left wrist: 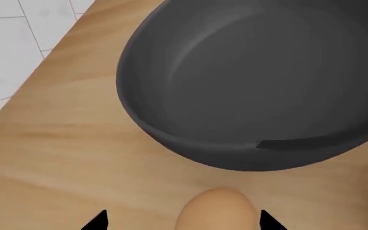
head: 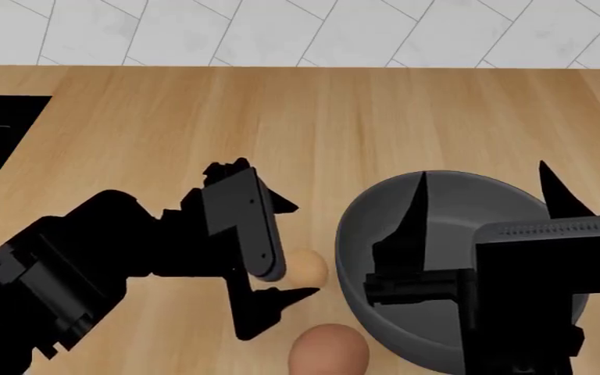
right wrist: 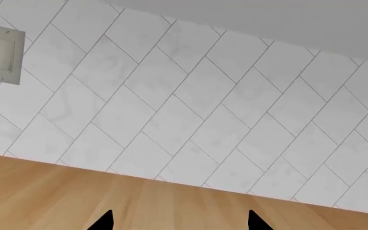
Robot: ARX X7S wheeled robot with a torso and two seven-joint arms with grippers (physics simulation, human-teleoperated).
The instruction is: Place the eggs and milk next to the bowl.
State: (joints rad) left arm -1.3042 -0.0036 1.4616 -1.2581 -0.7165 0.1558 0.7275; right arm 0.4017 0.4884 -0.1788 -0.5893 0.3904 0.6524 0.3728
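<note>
Bowl (left wrist: 248, 96) — matt dark grey, smooth | eggs (head: 306, 267) — smooth, soft sheen | counter (head: 279, 117) — light wood grain | wall (right wrist: 203, 105) — pale marbled tiles

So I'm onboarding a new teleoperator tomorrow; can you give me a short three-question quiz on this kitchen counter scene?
1. True or false: the pale tan-beige egg lies inside the large matte dark grey bowl.
2. Multiple choice: where does the reddish-brown egg lie? A) in the black sink B) on the wooden counter, on the robot's side of the pale tan-beige egg C) against the tiled wall
3. Fill in: the left claw is open, with the pale tan-beige egg between its tips, resting on the ____.

Key: 1 false; 2 B; 3 counter.
</note>
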